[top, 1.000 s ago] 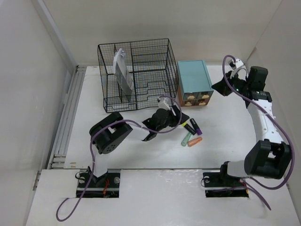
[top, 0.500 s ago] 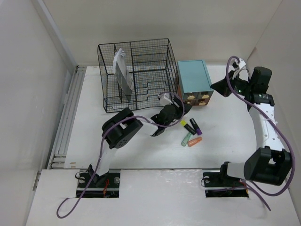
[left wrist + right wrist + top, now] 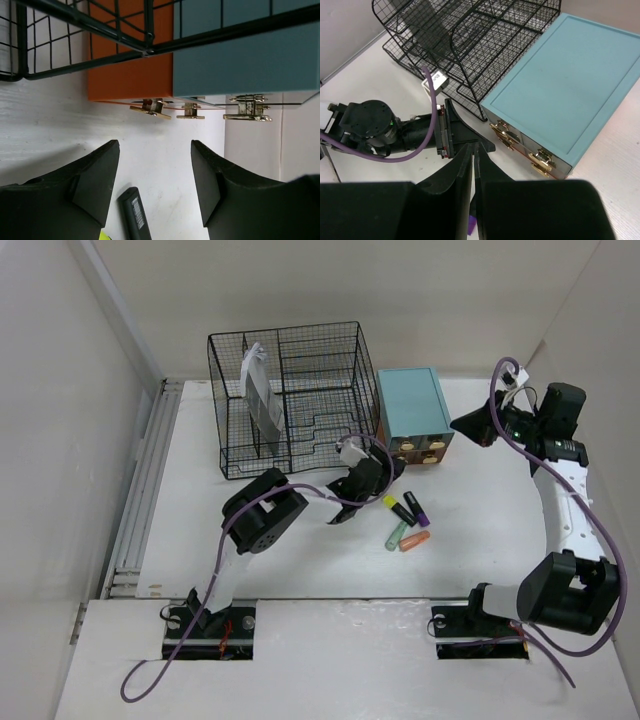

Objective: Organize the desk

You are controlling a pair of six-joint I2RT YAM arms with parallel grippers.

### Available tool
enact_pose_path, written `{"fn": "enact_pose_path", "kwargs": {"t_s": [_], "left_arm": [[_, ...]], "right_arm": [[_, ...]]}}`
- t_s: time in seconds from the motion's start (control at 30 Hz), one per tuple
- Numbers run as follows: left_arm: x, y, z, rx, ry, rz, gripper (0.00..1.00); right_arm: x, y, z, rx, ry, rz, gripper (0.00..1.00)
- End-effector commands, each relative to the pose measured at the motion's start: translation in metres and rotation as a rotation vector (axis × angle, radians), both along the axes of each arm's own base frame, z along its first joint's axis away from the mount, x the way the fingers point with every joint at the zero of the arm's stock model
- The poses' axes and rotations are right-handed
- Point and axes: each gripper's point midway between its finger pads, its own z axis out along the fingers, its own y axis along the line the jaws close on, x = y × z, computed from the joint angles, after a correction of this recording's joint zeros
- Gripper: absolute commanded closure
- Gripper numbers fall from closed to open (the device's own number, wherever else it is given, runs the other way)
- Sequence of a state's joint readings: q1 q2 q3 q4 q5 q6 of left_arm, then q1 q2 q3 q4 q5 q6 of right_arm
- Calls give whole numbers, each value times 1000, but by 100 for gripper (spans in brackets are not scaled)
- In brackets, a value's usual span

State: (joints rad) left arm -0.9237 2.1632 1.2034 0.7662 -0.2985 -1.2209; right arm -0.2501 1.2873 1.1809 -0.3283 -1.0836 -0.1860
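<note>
- markers are left loose on the desk, which is spread under both arms; sorting is judged unfinished.
- left gripper is seen released, empty; right gripper is clenched on nothing.

Matte white desk, black wire-mesh organizer

L wrist view: teal drawer box cut by top + rt edges; only a strip w/ brass pulls shows. Wire organizer cropped top + left. Black pen runs off bottom edge; barcode label too small to read. Yellow-green sliver at bottom edge, can't ID.
R wrist view: right gripper body blocks lower frame; purple bit peeks between its fingers, rest hidden.
Top view: left gripper jaw gap too small to judge. Grey item in organizer, unclear what.
</note>
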Motion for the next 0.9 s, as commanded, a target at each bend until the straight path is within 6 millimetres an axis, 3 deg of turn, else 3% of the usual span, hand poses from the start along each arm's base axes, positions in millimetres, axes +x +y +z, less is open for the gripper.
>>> {"fn": "enact_pose_path", "kwargs": {"t_s": [0.0, 0.17, 0.33, 0.5, 0.67, 0.87], "left_arm": [[9, -8, 14, -35, -14, 34, 44], [16, -15, 10, -38, -20, 42, 44], [22, -18, -9, -30, -2, 67, 44], [28, -16, -5, -59, -22, 97, 44], [31, -13, -15, -60, -33, 123, 44], [37, -15, -10, -97, -78, 137, 50]], "right_arm": [[-7, 4, 17, 8, -63, 42, 89], [-5, 4, 14, 11, -53, 41, 89], [-6, 5, 12, 21, -46, 58, 88], [-6, 4, 10, 33, -30, 65, 88], [-8, 6, 7, 43, -21, 87, 88], [-8, 6, 2, 44, -10, 99, 87]]}}
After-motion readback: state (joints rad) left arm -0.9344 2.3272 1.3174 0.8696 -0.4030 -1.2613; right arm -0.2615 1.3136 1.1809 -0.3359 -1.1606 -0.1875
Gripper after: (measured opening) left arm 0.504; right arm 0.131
